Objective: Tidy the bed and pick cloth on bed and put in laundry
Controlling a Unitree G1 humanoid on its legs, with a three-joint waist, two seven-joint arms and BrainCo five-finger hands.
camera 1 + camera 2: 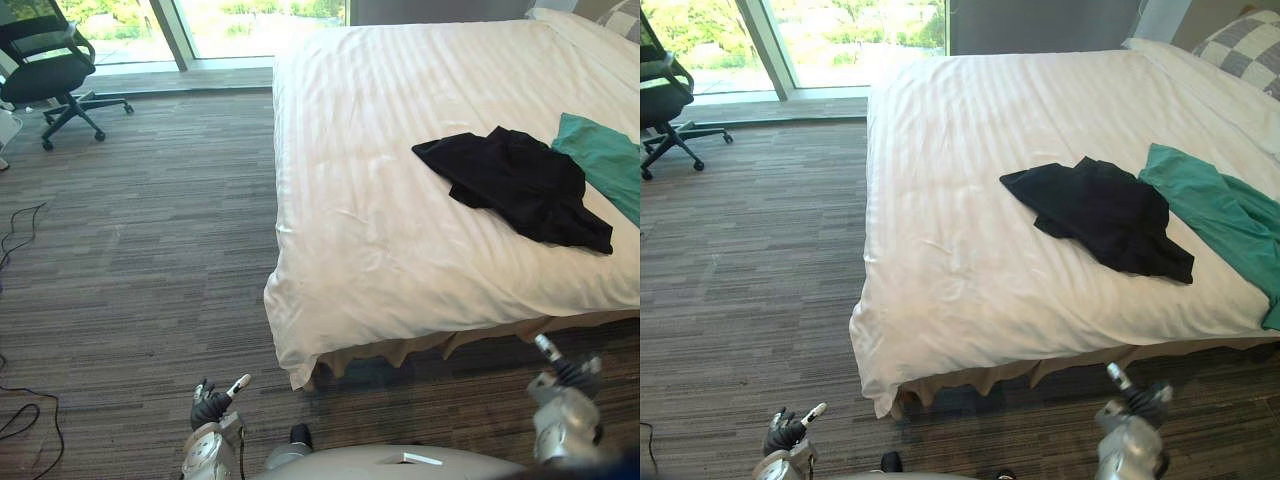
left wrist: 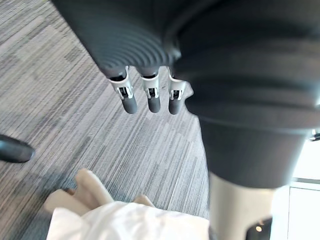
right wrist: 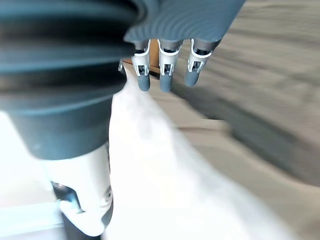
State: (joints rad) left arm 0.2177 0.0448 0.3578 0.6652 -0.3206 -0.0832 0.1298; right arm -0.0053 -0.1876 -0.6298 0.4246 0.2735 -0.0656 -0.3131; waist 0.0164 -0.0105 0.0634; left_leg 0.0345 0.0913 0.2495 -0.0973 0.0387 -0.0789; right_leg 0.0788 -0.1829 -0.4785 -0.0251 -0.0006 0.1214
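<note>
Bedding fills the right half of the left eye view: the bed (image 1: 400, 250) lies under a fairly smooth white duvet, with the black cloth (image 1: 515, 185) crumpled on its right part and a teal cloth (image 1: 605, 155) just beside it, further right, perhaps touching. An office chair (image 1: 55, 70) stands far left on the carpet by the window. The left hand (image 1: 212, 405) and the right hand (image 1: 565, 375) hang low at the near edge, short of the bed's near side and well apart from the 2 cloths. In the right eye view the same layout shows, plus a checked pillow (image 1: 1245, 45) at the far right corner. In the left wrist view the left hand's fingers (image 2: 148, 97) point down at a slant over the carpet, released and holding nothing, with a corner of the duvet (image 2: 125, 222) near them. In the right wrist view the right hand's fingers (image 3: 166, 75) are likewise slanted and empty above the white bedding. Judging by this, the pick-up has not begun; the step in hand is the approach. The next move calls for stepping closer on the right and reaching far over the near edge, the right hand being better placed for the black cloth.
</note>
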